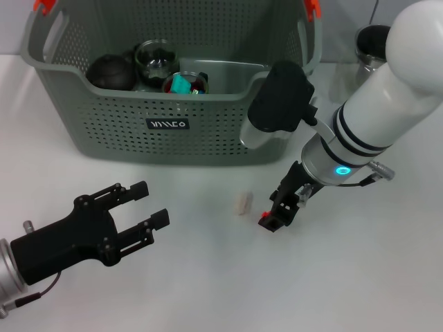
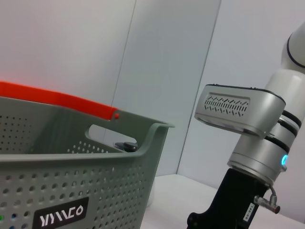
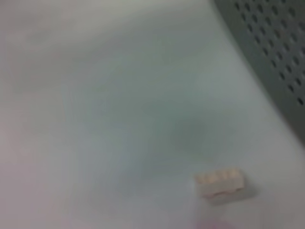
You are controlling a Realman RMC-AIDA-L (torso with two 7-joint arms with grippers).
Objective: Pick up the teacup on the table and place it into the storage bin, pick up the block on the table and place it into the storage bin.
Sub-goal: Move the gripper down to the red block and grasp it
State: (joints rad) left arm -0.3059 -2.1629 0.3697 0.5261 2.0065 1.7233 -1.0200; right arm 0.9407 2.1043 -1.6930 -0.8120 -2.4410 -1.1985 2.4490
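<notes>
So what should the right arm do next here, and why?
Probably shift the right gripper sideways over the block and lower it. The block lies on the table beside the gripper, outside the storage bin. The left gripper waits open.

A grey-green perforated storage bin (image 1: 208, 131) with orange clips (image 1: 43, 6) at its handles and a black label (image 1: 168, 124) lettered in white stands on the white table. Inside it sit what appears to be a dark teapot (image 1: 111, 72), a glass cup (image 1: 156, 61) and a second cup (image 1: 185, 84) with teal and red contents. A small pale studded block (image 1: 242, 203) lies flat on the table, in front of the bin and apart from it.
</notes>
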